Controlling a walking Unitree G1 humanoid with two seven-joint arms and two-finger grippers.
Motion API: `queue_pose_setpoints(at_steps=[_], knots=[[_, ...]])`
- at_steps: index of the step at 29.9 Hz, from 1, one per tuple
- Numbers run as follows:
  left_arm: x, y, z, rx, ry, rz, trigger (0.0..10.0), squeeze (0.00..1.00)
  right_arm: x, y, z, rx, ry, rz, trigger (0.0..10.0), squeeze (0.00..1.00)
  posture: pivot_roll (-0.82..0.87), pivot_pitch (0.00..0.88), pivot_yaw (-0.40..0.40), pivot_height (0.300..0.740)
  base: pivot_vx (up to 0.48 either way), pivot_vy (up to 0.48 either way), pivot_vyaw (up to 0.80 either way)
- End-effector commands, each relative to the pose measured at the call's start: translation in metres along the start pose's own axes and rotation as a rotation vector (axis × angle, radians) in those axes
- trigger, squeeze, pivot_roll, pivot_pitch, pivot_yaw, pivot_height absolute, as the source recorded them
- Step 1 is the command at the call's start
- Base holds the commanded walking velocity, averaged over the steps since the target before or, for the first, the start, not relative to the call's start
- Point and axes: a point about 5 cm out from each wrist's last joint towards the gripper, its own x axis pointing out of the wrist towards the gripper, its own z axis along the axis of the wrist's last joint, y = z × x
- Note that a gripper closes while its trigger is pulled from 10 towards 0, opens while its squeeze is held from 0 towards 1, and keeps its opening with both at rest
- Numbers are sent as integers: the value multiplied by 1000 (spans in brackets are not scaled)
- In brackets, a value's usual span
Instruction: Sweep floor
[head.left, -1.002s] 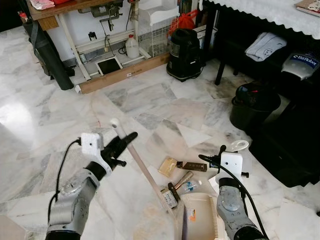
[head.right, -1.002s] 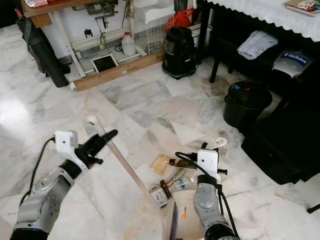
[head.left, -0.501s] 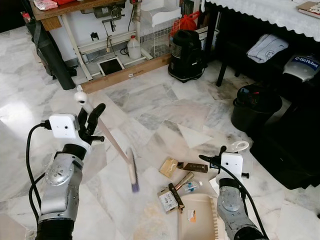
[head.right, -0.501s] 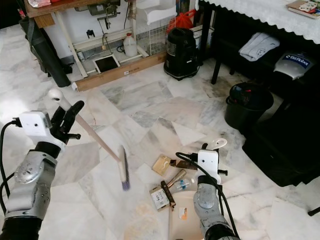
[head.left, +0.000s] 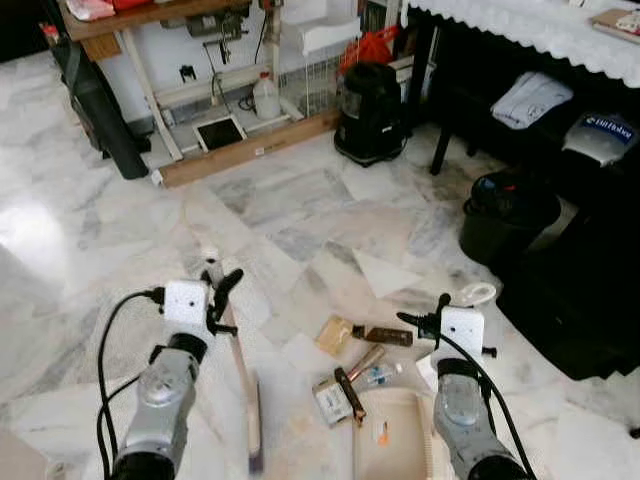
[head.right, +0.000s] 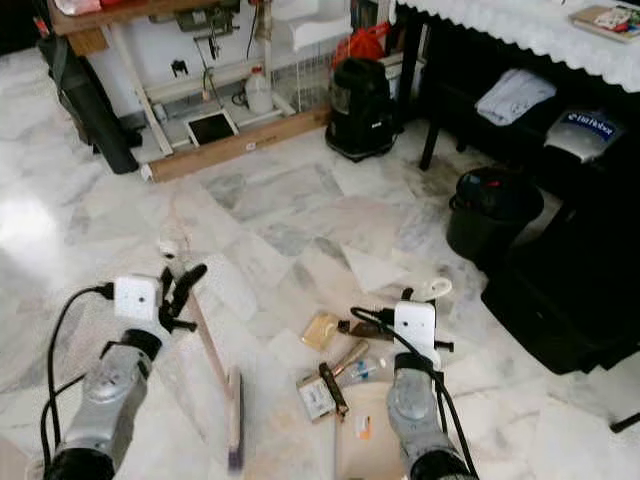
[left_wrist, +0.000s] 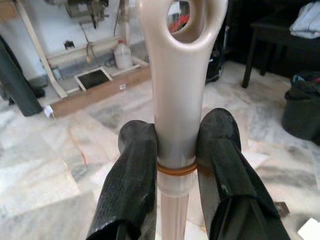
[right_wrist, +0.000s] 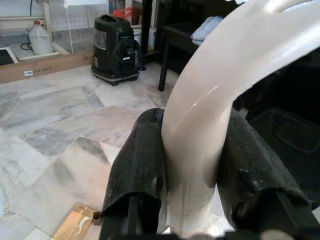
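Observation:
My left gripper (head.left: 218, 298) is shut on the cream broom handle (left_wrist: 176, 105) just below its hanging loop. The broom slants down to its brush head (head.left: 255, 425), which is low at the floor, left of the litter. My right gripper (right_wrist: 192, 170) is shut on the white curved dustpan handle (head.left: 474, 294). The cream dustpan (head.left: 395, 445) lies on the floor in front of me. Litter is gathered at its far edge: a tan packet (head.left: 337, 335), a brown bar (head.left: 382, 336), a small box (head.left: 329, 400) and a clear bottle (head.left: 379, 375).
A black vacuum cleaner (head.left: 370, 95) stands ahead, and a black bin (head.left: 508, 210) sits to the right beside a dark table with a white cloth. A wooden board (head.left: 250, 148) and a workbench line the far wall. Open marble floor lies to the left.
My left arm has swung the broom from slanting toward the middle to nearly straight down at the left; the brush head now sits low beside the litter. The right gripper and dustpan stay put.

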Motion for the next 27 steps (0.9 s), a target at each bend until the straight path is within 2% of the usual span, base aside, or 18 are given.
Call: queue_pose_setpoints(at_steps=[1, 4, 9, 17, 19, 21, 22, 24, 27], knots=[[4, 1, 1, -26, -22, 11, 10000, 0, -7, 2, -11, -26, 51, 29, 10000, 0, 100, 99, 33, 740, 0, 0, 0], [4, 1, -2, -49, -30, 40, 10000, 0, -7, 2, -11, -26, 49, 32, 10000, 0, 97, 101, 29, 740, 0, 0, 0], [7, 4, 0, -30, -62, 80, 10000, 0, -7, 2, -10, -25, 48, 36, 10000, 0, 97, 101, 28, 740, 0, 0, 0], [12, 3, 13, -1, -150, 111, 10000, 0, -8, 3, -10, -24, 44, 38, 10000, 0, 94, 104, 29, 740, 0, 0, 0], [14, -1, 14, -24, -160, 94, 10000, 0, -8, 3, -10, -22, 43, 39, 10000, 0, 95, 104, 29, 740, 0, 0, 0], [15, -5, 10, -103, -139, 84, 10000, 0, -8, 3, -10, -22, 42, 41, 10000, 0, 93, 105, 28, 740, 0, 0, 0], [15, -5, 10, -103, -139, 84, 10000, 0, -8, 3, -10, -22, 42, 41, 10000, 0, 93, 105, 28, 740, 0, 0, 0], [15, -5, 5, -168, -110, 91, 10000, 0, -8, 3, -10, -21, 42, 41, 10000, 0, 92, 106, 27, 740, 0, 0, 0], [14, -4, 1, -192, -88, 89, 10000, 0, -8, 3, -10, -22, 42, 41, 10000, 0, 92, 108, 27, 740, 0, 0, 0]])
